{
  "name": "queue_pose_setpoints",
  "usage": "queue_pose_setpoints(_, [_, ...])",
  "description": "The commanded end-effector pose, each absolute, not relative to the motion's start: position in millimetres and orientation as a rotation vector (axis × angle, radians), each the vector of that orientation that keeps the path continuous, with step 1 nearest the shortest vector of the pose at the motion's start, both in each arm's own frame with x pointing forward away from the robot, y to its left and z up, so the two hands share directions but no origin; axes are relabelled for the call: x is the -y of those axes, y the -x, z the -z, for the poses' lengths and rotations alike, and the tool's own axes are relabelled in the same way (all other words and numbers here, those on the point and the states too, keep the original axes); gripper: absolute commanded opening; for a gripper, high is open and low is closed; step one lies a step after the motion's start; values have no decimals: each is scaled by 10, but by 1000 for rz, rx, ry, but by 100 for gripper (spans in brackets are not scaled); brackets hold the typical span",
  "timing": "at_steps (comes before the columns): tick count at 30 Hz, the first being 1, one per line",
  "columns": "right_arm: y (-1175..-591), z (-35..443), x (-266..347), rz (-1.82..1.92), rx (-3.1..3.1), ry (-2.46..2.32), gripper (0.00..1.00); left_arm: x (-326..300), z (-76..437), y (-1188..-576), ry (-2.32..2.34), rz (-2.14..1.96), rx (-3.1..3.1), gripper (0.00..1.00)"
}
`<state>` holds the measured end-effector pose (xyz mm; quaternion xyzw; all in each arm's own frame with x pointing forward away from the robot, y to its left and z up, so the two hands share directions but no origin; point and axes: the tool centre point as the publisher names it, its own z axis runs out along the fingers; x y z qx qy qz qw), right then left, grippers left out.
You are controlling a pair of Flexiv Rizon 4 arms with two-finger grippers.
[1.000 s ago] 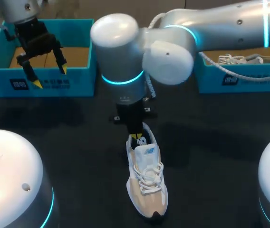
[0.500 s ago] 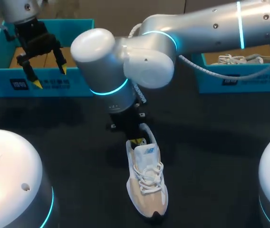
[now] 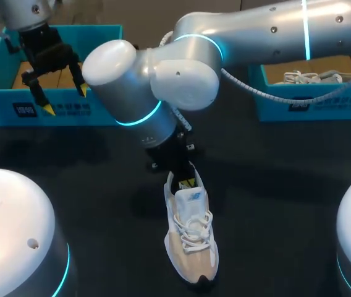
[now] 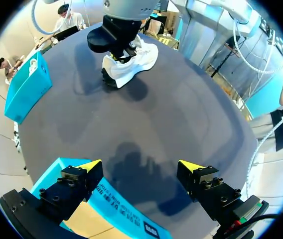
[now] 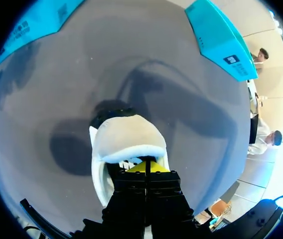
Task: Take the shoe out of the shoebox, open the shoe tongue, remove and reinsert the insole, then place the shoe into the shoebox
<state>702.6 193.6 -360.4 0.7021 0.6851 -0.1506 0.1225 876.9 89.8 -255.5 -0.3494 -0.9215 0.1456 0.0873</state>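
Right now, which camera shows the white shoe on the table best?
The head view: the shoe shows nearly whole, laces to toe. The left wrist view has it far off, partly behind the right arm. The right wrist view shows only its heel end and opening.

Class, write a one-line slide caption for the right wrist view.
Right gripper, yellow tips inside the opening of the shoe.

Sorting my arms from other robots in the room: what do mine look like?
The left arm and right arm are silver-grey; the right has rounded joints, glowing cyan rings and a white coiled cable. The left gripper and right gripper are black, boxy, with yellow fingertips.
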Motion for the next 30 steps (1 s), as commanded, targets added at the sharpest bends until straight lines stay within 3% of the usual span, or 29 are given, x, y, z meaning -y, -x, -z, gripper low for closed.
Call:
queue_pose_setpoints(1, [-7052, 3778, -1854, 458, -2014, -2081, 0, -899, 2554, -8764, 1041, -431, 2745, 100])
queue_pose_setpoints(14, [-6981, 3680, -1838, 463, -1995, -2030, 0, -899, 2554, -8764, 1041, -431, 2745, 100])
queue_pose_setpoints(30, [-7042, 4135, -1811, 482, -2097, -2121, 0, -899, 2554, -8764, 1041, -431, 2745, 100])
